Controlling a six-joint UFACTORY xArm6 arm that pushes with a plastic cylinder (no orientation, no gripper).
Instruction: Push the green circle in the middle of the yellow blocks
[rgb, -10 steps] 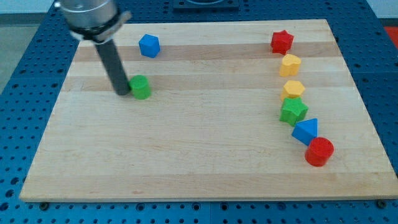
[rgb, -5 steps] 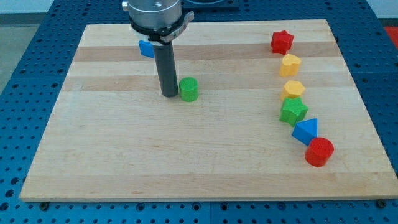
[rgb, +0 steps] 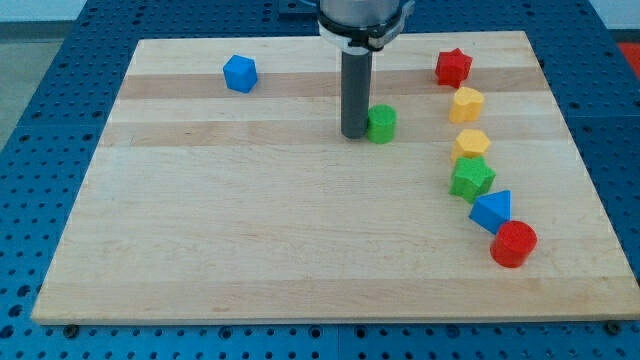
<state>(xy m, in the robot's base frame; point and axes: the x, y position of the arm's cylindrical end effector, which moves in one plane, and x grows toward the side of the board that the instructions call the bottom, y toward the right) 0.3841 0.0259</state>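
The green circle (rgb: 381, 124) is a small green cylinder right of the board's centre, towards the view's top. My tip (rgb: 355, 134) stands against its left side, touching it. Two yellow blocks lie to its right: one (rgb: 466, 104) higher and one (rgb: 472, 144) lower, with a small gap between them. The green circle sits about level with that gap and well left of it.
A red star (rgb: 453, 67) sits above the yellow blocks. A green star (rgb: 471, 179), a blue triangle (rgb: 492, 211) and a red circle (rgb: 513, 244) trail below them. A blue block (rgb: 240, 73) lies at the upper left. The wooden board (rgb: 200, 250) rests on a blue pegboard.
My tip has moved steadily to the right across the board, pushing the green circle from the left part to right of centre. The other blocks have not moved.
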